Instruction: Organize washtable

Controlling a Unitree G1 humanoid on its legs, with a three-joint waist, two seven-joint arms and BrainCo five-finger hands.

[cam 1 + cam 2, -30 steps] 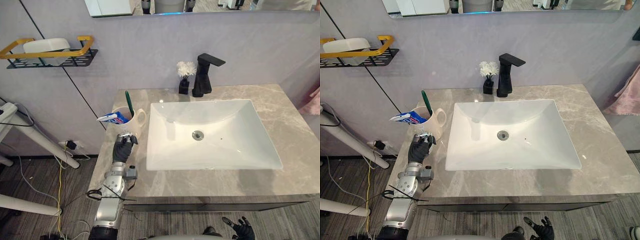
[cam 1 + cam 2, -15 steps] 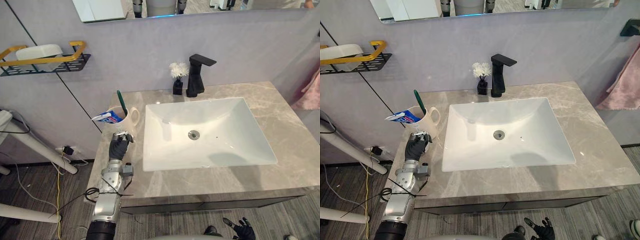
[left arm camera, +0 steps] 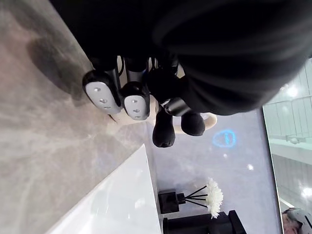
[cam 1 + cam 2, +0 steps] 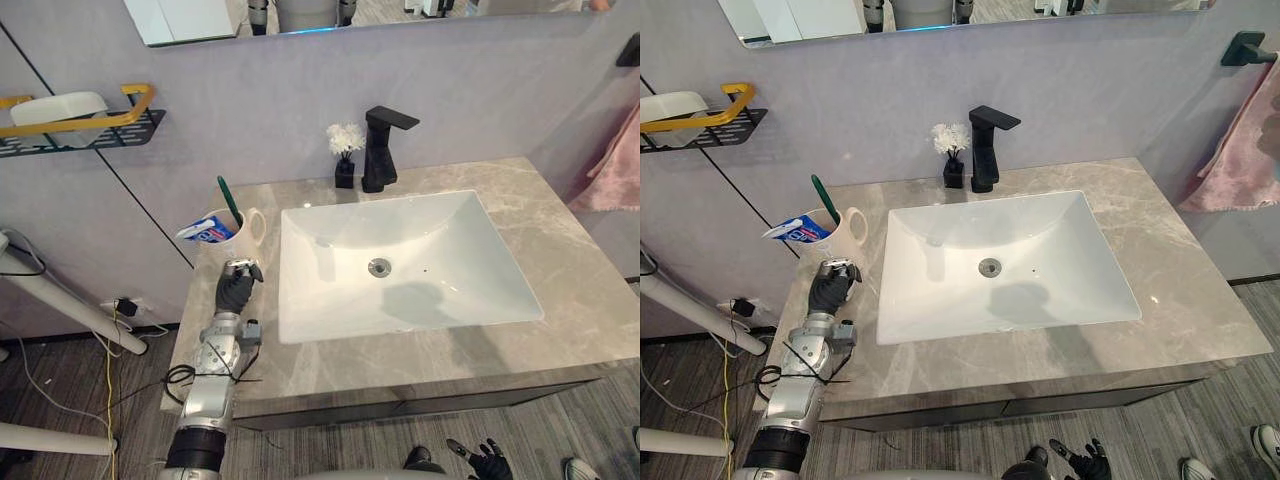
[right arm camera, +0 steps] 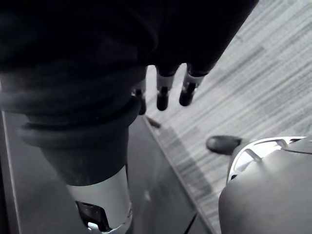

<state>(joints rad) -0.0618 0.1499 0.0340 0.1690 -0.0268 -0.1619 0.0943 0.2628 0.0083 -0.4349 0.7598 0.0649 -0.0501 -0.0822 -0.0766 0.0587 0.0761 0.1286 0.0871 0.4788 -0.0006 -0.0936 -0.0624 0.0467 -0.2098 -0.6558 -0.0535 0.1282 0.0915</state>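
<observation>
Left hand (image 4: 237,290), fingers curled and holding nothing, is just in front of the mug (image 4: 246,232) carrying a toothbrush (image 4: 228,198) and toothpaste (image 4: 203,232); contact unclear. Right hand (image 4: 486,463) is hanging low, fingers loose, empty.

in its wrist view, left hand (image 3: 146,44) hides most of mug (image 3: 127,126)

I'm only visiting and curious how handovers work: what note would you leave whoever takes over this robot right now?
The left hand is over the counter just in front of the mug; contact unclear.
The right hand hangs open below the counter's front edge.
The mug stands left of the sink, with green toothbrush and toothpaste tube in it.
Done: those look gathered.
Left: probably just withdraw the left hand.
</observation>
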